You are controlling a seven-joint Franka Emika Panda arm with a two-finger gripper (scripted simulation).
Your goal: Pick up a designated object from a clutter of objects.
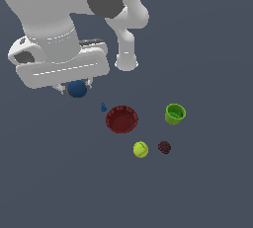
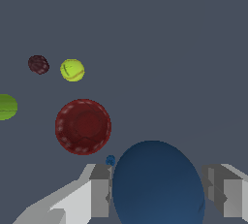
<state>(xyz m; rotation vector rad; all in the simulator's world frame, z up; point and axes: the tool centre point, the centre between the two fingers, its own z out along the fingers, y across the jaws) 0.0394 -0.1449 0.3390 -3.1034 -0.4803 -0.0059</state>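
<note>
Gripper is clamped on the blue ball, one finger at each side. You have it away from the red bowl, tennis ball and blue cone; the pick looks nearly done, with the ball lifted clear of the surface.

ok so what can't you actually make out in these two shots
- Gripper, exterior view: fingertips hidden under the white hand and behind the blue ball; contact unclear.
- Blue ball, wrist view: lower part cut off by the frame edge.
- Green cup, wrist view: mostly cut off at the edge.
- Tiny blue cone, wrist view: too small to read its shape.
- How far the ball is off the floor: neither view settles it.
</note>
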